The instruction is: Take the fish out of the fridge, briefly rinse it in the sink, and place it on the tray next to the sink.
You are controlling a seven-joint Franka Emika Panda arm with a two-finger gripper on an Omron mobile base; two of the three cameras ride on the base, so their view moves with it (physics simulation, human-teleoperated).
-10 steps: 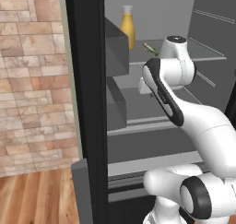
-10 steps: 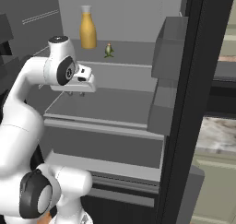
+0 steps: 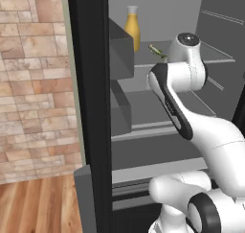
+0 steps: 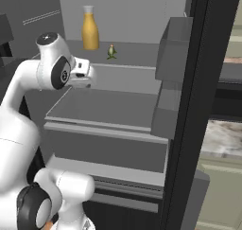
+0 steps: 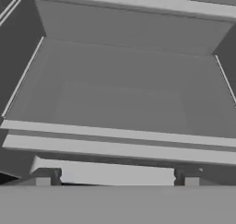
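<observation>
Reach phase underway: the tall black-framed fridge [image 3: 91,107] stands open, the tall yellow bottle [image 4: 90,31] sits left of the small olive-green fish [image 4: 111,51] on the upper shelf. The claw [image 5: 117,174], fingers spread wide and empty, must rise toward it.

Upper middle of my right base view: open shelf space around the fish [image 4: 111,51], just the bottle [image 4: 90,29] left of it and door bins [image 4: 173,49] right.

Fridge [image 3: 91,107] frame glossy black, shelves [image 4: 104,108] matt grey; bottle [image 4: 90,32] smooth yellow; brick wall [image 3: 33,83] rough; floor [image 3: 38,203] wood.
</observation>
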